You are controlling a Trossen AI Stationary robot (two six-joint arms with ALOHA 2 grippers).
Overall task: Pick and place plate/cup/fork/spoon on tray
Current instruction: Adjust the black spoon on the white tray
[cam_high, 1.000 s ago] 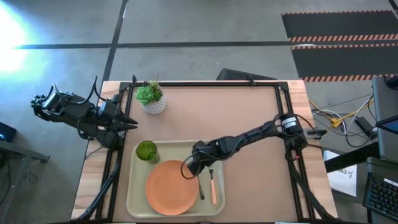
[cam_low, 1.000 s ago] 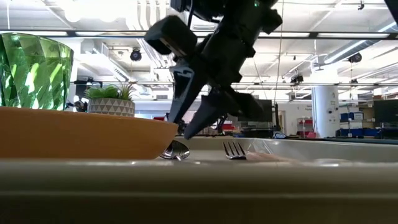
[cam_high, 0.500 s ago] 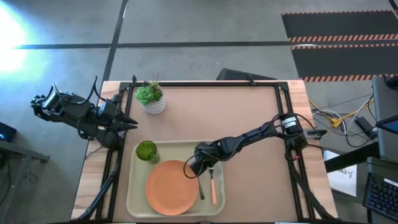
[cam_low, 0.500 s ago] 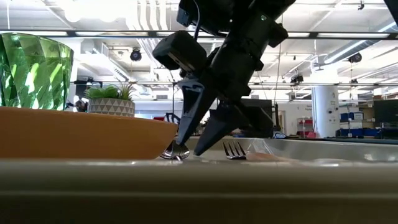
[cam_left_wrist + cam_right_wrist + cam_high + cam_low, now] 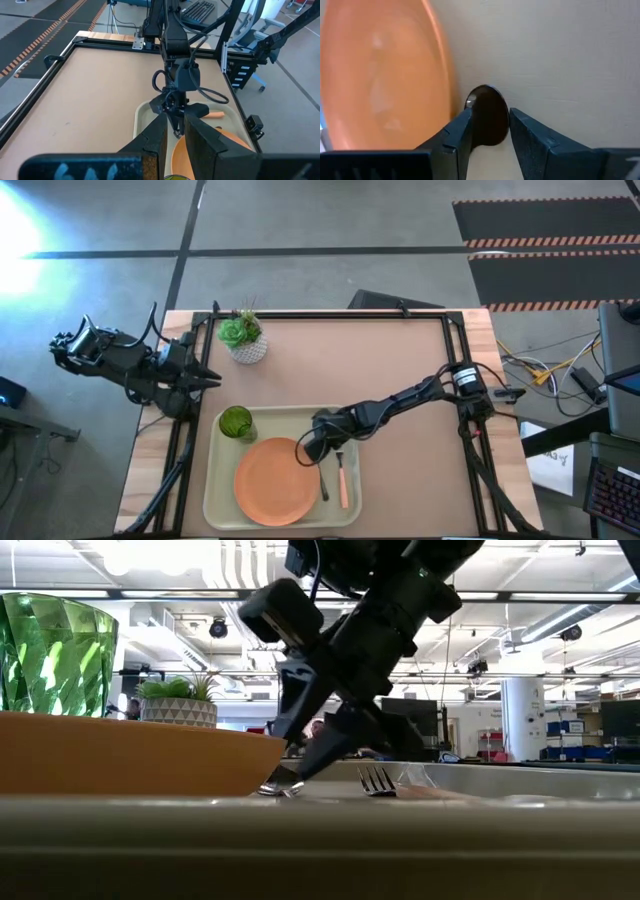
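Note:
The cream tray (image 5: 212,480) lies at the table's near side. On it are the orange plate (image 5: 272,482), the green cup (image 5: 236,422) at its far left corner, the pink-handled fork (image 5: 343,478) and the dark spoon (image 5: 322,482), which lies between plate and fork. My right gripper (image 5: 303,454) is low over the tray at the plate's right rim, part open around the spoon's bowl end. My left gripper (image 5: 208,378) waits nearly shut at the table's left edge, holding nothing. My right gripper has the spoon's oval bowl (image 5: 487,107) between its two open fingers (image 5: 457,135), one on each side of it. The fingers slant down from the table's far right. The spoon lies flat on the tray floor beside the plate's rim (image 5: 283,783).
A white pot with a green plant (image 5: 243,338) stands at the far left of the brown table top. The plate's rim is close against my right gripper's fingers. The table's middle and right show only bare brown surface (image 5: 400,360).
My right gripper has come down a little onto the tray beside the plate. In the low view its fingertips stood apart half a second ago and are still apart, now lower at the spoon's bowl. The spoon, fork and plate lie where they were.

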